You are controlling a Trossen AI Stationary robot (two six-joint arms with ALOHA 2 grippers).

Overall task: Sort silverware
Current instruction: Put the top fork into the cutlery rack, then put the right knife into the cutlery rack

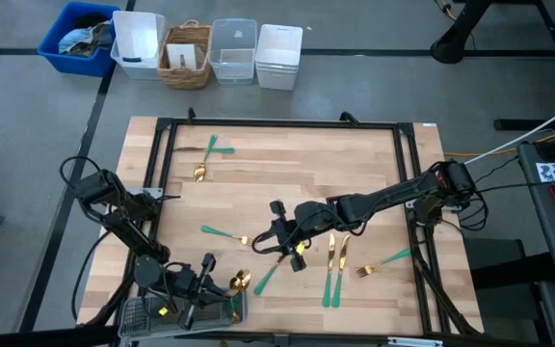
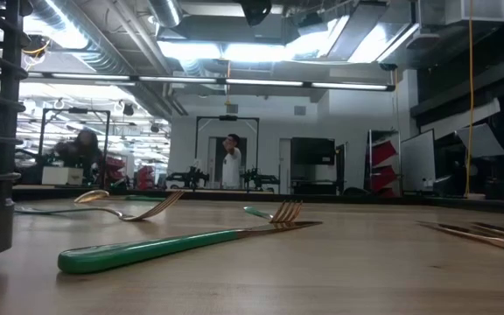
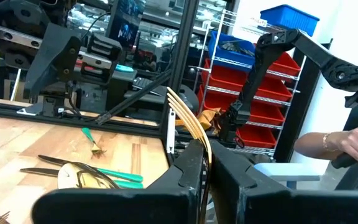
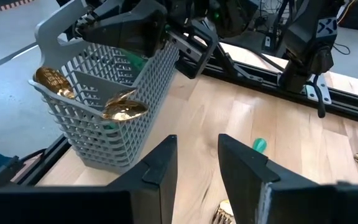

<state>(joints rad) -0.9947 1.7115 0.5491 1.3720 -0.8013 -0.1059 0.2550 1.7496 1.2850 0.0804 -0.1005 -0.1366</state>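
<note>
The left gripper (image 1: 198, 286) pinches a gold fork (image 3: 191, 124), tines up, over the grey mesh compartment tray (image 1: 141, 315) at the wooden table's (image 1: 287, 164) near edge. Mid-table, the right gripper (image 1: 287, 241) hangs open and empty above scattered teal-handled gold silverware (image 1: 333, 265), with a spoon (image 1: 207, 159) farther back.

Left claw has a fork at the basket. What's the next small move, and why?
Probably open the left claw to drop the fork. It stands tines-up between the fingers, above the grey mesh basket where spoons already sit. The right claw hangs open over mid-table.
</note>
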